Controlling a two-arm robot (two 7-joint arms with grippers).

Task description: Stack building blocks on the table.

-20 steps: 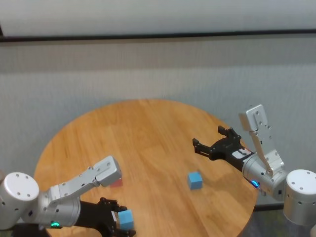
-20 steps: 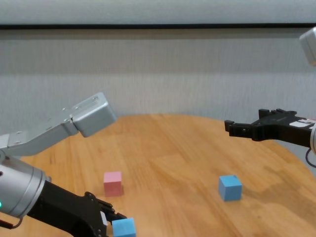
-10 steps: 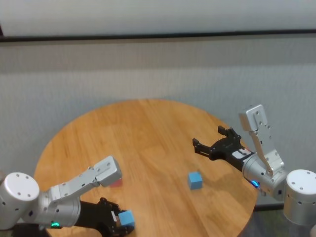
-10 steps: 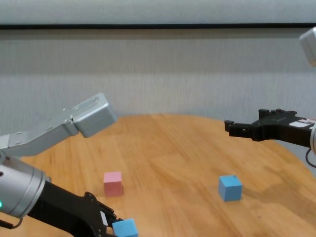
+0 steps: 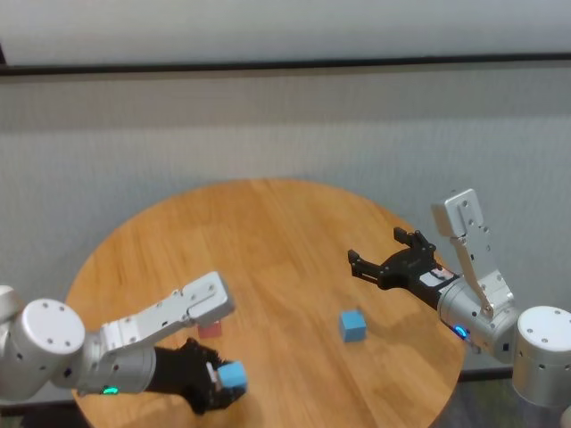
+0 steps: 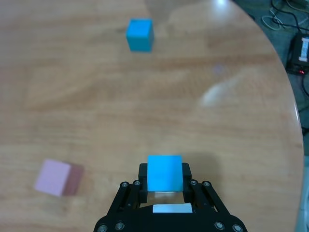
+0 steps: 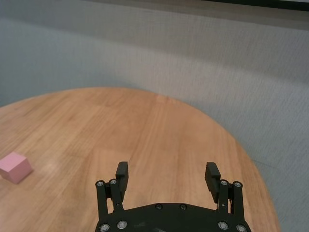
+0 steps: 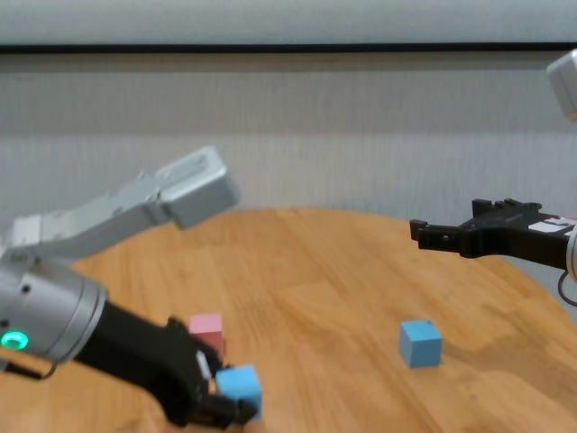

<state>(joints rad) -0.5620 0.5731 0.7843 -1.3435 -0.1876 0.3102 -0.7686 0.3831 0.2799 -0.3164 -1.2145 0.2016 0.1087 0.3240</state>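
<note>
My left gripper (image 5: 225, 382) (image 8: 233, 395) (image 6: 164, 186) is shut on a light blue block (image 5: 234, 375) (image 8: 240, 388) (image 6: 164, 172) and holds it just above the round wooden table (image 5: 268, 232), near its front left edge. The pink block (image 5: 210, 329) (image 8: 207, 333) (image 6: 54, 177) (image 7: 15, 167) lies on the table just behind the held block. The second light blue block (image 5: 352, 325) (image 8: 420, 343) (image 6: 139, 35) lies alone at the right of the table. My right gripper (image 5: 384, 257) (image 8: 455, 233) (image 7: 166, 178) is open and empty, held in the air above and behind that block.
A grey wall (image 5: 285, 125) rises behind the table. Cables and a black box (image 6: 299, 48) lie on the floor past the table's edge.
My left arm has lifted and moved forward and slightly right with the light blue block in its grip. The right arm and the other two blocks have not moved.
</note>
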